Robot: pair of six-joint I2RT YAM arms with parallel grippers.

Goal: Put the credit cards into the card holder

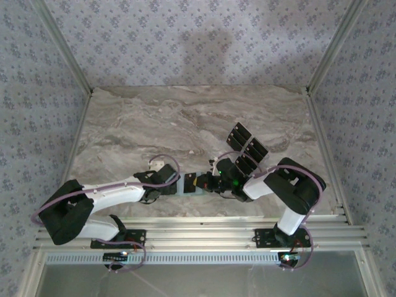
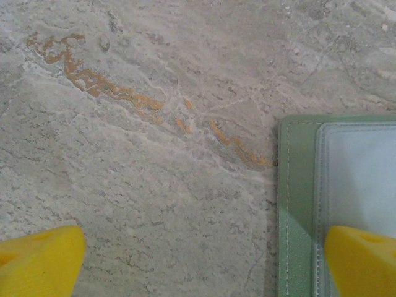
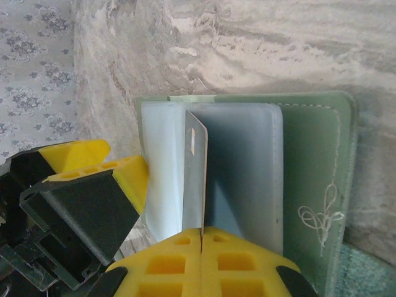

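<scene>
- The left arm (image 1: pixel 117 193) and the right arm (image 1: pixel 267 183) are built of white tubular links joined by bulky black housings.
- A lilac cable (image 1: pixel 166 158) is looped along each arm, from base to wrist.
- Black base plates (image 1: pixel 120 238) are seen at 7 and 5 o'clock of the overhead view, each fitted with a small green light.
- Further green lights are lit near the right arm's wrist.
- The fingers (image 2: pixel 37 260) of the left gripper (image 2: pixel 198 263) are moulded in bright yellow with rounded tips, seen at 7 and 5 o'clock of its wrist view.
- The right gripper (image 3: pixel 202 247), at 6 o'clock of its wrist view, is likewise yellow, patterned with square recessed pockets and flanked by black mounts.
</scene>
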